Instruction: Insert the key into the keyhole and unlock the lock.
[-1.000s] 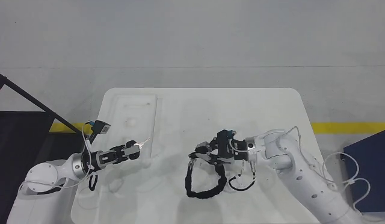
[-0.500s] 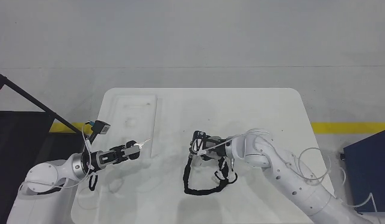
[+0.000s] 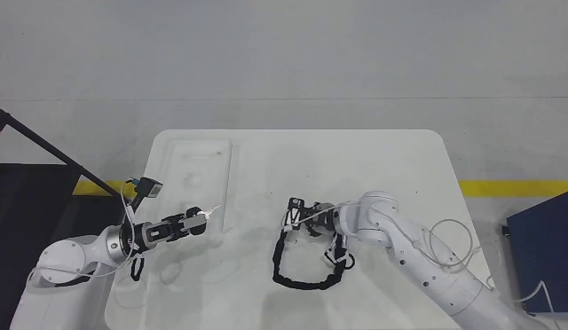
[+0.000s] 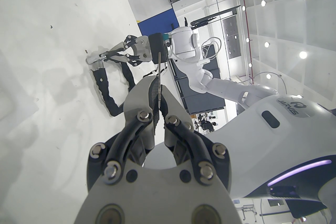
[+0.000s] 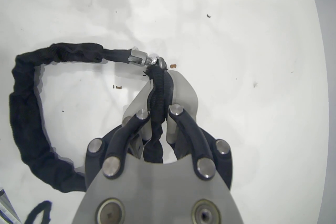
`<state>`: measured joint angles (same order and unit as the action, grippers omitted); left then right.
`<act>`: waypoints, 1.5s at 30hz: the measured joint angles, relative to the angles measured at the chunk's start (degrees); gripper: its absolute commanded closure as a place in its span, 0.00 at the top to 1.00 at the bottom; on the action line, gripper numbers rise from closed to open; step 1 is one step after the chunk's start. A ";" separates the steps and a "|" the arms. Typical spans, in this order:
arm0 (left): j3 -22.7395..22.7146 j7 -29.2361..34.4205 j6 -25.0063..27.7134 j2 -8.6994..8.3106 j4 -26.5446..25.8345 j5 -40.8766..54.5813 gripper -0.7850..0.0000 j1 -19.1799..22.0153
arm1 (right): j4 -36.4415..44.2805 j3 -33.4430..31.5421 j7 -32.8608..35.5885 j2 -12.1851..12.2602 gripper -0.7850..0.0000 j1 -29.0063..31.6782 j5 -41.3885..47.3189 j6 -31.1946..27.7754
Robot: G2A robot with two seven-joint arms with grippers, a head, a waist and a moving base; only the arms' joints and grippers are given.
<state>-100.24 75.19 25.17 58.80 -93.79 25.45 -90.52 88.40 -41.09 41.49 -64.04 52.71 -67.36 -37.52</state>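
Note:
A black fabric-sleeved chain lock (image 3: pixel 300 280) lies looped on the white table (image 3: pixel 390 166). My right gripper (image 3: pixel 296 215) is shut on the sleeve close to the lock's metal end (image 5: pixel 139 57), which rests on the table just past my right gripper's (image 5: pixel 158 78) fingertips. The sleeve (image 5: pixel 26 117) curves away in a wide loop. My left gripper (image 3: pixel 201 216) hovers at the table's left side, shut on a thin metal key (image 4: pixel 159 68) that sticks out beyond my left gripper's (image 4: pixel 157 87) tips toward the lock end (image 4: pixel 92 60), well short of it.
A clear shallow tray (image 3: pixel 200 163) sits at the table's back left. A thin black cord loop (image 3: pixel 341 259) hangs from the right arm beside the chain. Small brown crumbs (image 5: pixel 172 66) dot the table near the lock end. The table edge (image 5: pixel 321 51) curves nearby.
The right arm swung in and its gripper shifted left, dragging the lock end and reshaping the chain loop. The left gripper with the key has stayed put.

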 measured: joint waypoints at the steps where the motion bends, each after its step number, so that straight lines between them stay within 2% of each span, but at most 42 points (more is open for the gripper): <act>1: 0.00 0.00 0.00 0.00 0.00 0.00 0.00 0.00 | 0.41 0.02 1.25 0.06 0.00 0.05 -0.63 -0.03; 2: 0.00 0.00 0.00 0.00 0.00 0.00 0.00 0.00 | 0.76 0.09 2.25 0.09 0.21 0.11 -1.02 -0.04; 4: 0.00 0.00 0.00 0.00 0.00 0.00 0.00 0.00 | 1.70 0.37 4.75 0.12 0.43 0.17 -1.88 0.02; 5: 0.00 0.00 0.00 0.00 0.00 0.00 0.00 0.00 | 2.08 0.55 5.75 0.10 0.49 0.19 -2.13 -0.04; 7: 0.00 0.00 0.00 0.00 0.00 0.00 0.00 0.00 | 2.86 0.97 7.76 0.02 0.85 0.14 -2.54 -0.20; 9: 0.00 0.00 0.00 0.00 0.00 0.00 0.00 0.00 | 3.42 1.23 8.94 -0.07 0.90 0.08 -2.71 -0.07; 14: 0.00 0.00 0.00 0.00 0.00 0.00 0.00 0.00 | 3.63 1.83 10.57 -0.45 0.86 -0.31 -2.40 0.17; 18: 0.00 0.00 0.00 0.00 0.00 0.00 0.00 0.00 | 2.69 3.10 11.26 -1.03 0.69 -0.88 -3.13 0.81; 19: 0.00 0.00 0.00 0.00 0.00 0.00 0.00 0.00 | 2.18 3.45 11.31 -1.23 0.67 -1.11 -3.14 0.91; 21: 0.00 0.00 0.00 0.00 0.00 0.00 0.00 0.00 | 1.33 3.98 11.50 -1.53 0.54 -1.51 -3.25 1.02; 25: 0.00 0.00 0.00 0.00 0.00 0.00 0.00 0.00 | -0.55 5.09 11.77 -2.23 0.36 -2.44 -3.66 1.24; 26: 0.00 0.00 0.00 0.00 0.00 0.00 0.00 0.00 | -0.90 5.26 11.83 -2.35 0.28 -2.62 -3.73 1.26; 27: 0.00 0.00 0.00 0.00 0.00 0.00 0.00 0.00 | -1.21 5.42 11.92 -2.47 0.10 -2.77 -3.77 1.28; 28: 0.00 0.00 0.00 0.00 0.00 0.00 0.00 0.00 | -1.56 5.61 12.01 -2.62 0.00 -2.94 -3.79 1.29; 39: 0.00 0.00 0.00 0.00 0.00 0.00 0.00 0.00 | -2.49 6.38 12.03 -3.39 0.00 -3.50 -5.52 1.42; 45: 0.00 0.00 0.00 0.00 0.00 0.00 0.00 0.00 | 3.48 6.14 12.40 -2.89 0.00 -2.19 -15.40 5.76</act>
<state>-100.24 75.19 25.17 58.80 -93.79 25.45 -90.52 91.87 -34.95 53.88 -66.93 50.52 -82.76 -31.76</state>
